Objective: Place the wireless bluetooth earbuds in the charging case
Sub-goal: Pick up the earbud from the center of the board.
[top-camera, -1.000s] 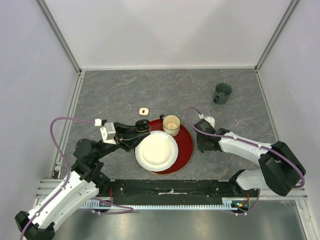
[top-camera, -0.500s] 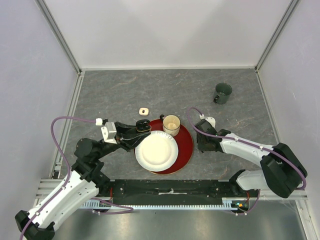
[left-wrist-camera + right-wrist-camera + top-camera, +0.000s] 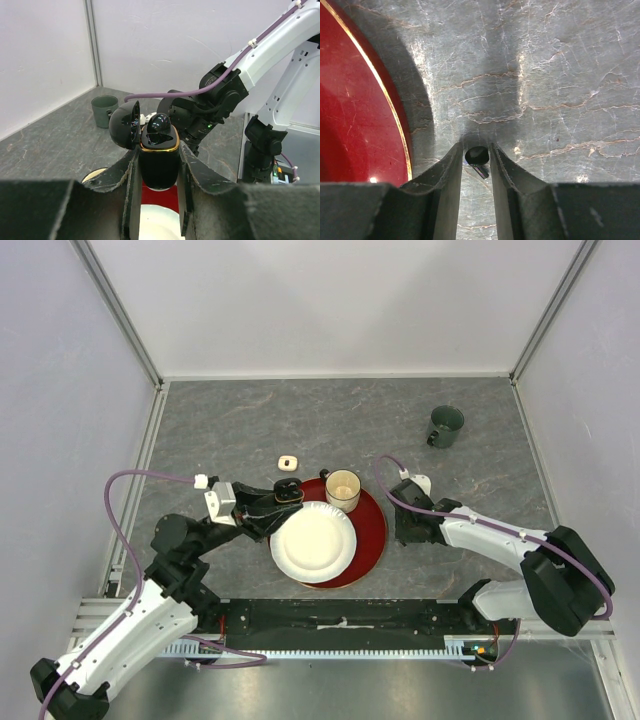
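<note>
My left gripper [image 3: 157, 172] is shut on a black charging case [image 3: 159, 160] with a gold rim, held upright above the red plate. The case's lid [image 3: 125, 125] is tipped open to the left, and one black earbud [image 3: 159, 123] sits in its top. In the top view the case [image 3: 287, 491] hangs at the plate's upper left edge. My right gripper [image 3: 476, 150] points down at the grey table just right of the red plate [image 3: 360, 100]. Its fingers are closed in on a second black earbud [image 3: 477, 155] lying on the table. The top view shows that gripper [image 3: 404, 531] from above, with the bud hidden under it.
A red plate [image 3: 372, 530] carries a white paper plate [image 3: 313, 540] and a cream mug [image 3: 343, 488]. A small white object [image 3: 288, 462] lies on the table behind my left gripper. A dark green mug [image 3: 445, 426] stands at the back right.
The right gripper's fingers have narrowed onto the black earbud on the table. The left arm has shifted very slightly and still holds the case.
</note>
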